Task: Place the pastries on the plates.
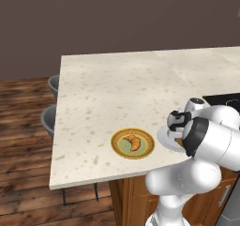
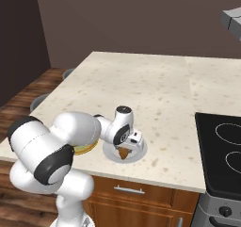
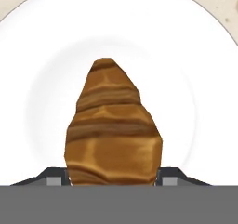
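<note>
Golden-brown croissant [image 3: 113,125] clamped in the gripper [image 2: 125,150], hanging right over the plain white plate [image 2: 139,153]. Two plates on the counter [image 1: 117,89], two croissants: the second croissant [image 1: 132,142] lies on the yellow-rimmed plate [image 1: 132,131] just beside.

Arm [image 2: 70,136]: glossy white rounded shells, black joint bands; black-and-white wrist; small dark finger tips [image 3: 53,175].
</note>
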Controlling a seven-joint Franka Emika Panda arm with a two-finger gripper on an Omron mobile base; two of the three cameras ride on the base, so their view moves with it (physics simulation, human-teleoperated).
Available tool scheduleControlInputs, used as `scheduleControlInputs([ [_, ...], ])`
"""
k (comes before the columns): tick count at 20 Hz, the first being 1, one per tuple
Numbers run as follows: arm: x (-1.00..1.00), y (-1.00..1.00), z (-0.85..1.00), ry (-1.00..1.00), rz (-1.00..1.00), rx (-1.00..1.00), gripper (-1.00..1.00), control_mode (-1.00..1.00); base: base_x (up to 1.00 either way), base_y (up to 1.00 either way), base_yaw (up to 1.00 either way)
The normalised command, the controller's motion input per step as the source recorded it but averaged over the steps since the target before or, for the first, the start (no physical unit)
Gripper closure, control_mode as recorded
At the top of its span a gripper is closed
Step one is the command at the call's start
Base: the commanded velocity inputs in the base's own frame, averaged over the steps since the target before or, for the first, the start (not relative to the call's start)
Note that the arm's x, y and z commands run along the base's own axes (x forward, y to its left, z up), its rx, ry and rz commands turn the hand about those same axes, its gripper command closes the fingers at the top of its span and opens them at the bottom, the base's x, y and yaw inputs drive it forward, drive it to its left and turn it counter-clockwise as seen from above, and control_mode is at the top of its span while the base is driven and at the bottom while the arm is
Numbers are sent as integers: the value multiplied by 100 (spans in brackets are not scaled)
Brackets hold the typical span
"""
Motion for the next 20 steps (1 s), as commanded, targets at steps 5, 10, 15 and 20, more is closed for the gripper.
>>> scheduleControlInputs([
  [5, 1, 1, 0, 0, 0, 0, -100, -100, 0, 0, 0],
  [10, 0, 0, 0, 0, 0, 0, -100, -100, 0, 0, 0],
  [15, 0, 0, 11, 0, 0, 0, -100, -100, 0, 0, 0],
  [20, -2, 0, 43, 0, -1, 1, -100, -100, 0, 0, 0],
])
